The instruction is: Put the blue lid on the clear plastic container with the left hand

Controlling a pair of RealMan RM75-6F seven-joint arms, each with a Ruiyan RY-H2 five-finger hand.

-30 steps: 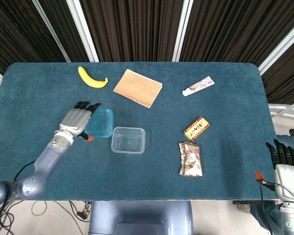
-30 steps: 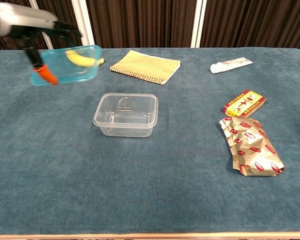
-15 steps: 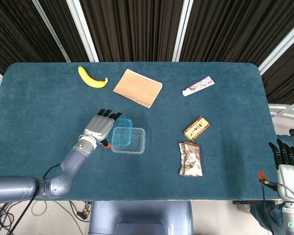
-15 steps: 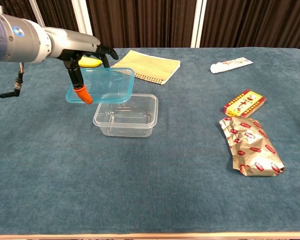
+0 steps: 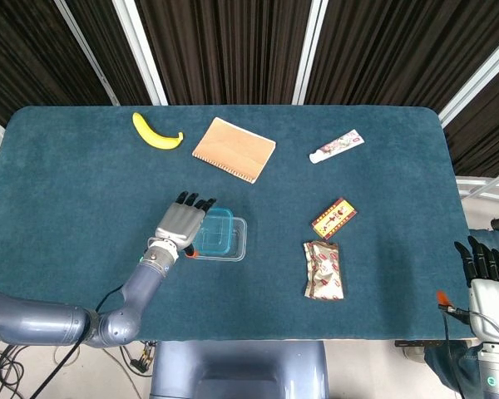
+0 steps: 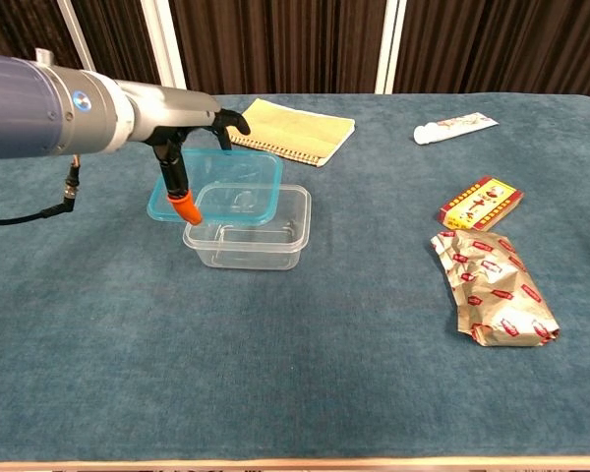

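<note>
Lid [image 5: 211, 232] in the head view sits left of frame centre, blue, gripped by the left hand [image 5: 180, 226] and overlapping the left part of the clear container [image 5: 222, 240], whose right edge stays uncovered. Open surface [image 5: 83, 191] lies left of the hand and below it toward the near edge. A banana [image 5: 156, 132] and a notebook [image 5: 234, 149] lie toward the upper left, a tube [image 5: 336, 146] to the upper right, and a small red box [image 5: 333, 218] and a foil packet [image 5: 323, 269] right of centre, all well apart from the container. The right hand [image 5: 484, 270] shows at the lower right, off the surface's edge, fingers straight and apart, holding nothing.

In the chest view, the left hand [image 6: 189, 133] holds the lid [image 6: 217, 185] tilted, its near left corner pinched by an orange-tipped finger, over the back left of the container [image 6: 248, 227]. The container's near and right rims are bare. Notebook [image 6: 287, 130] lies just behind.
</note>
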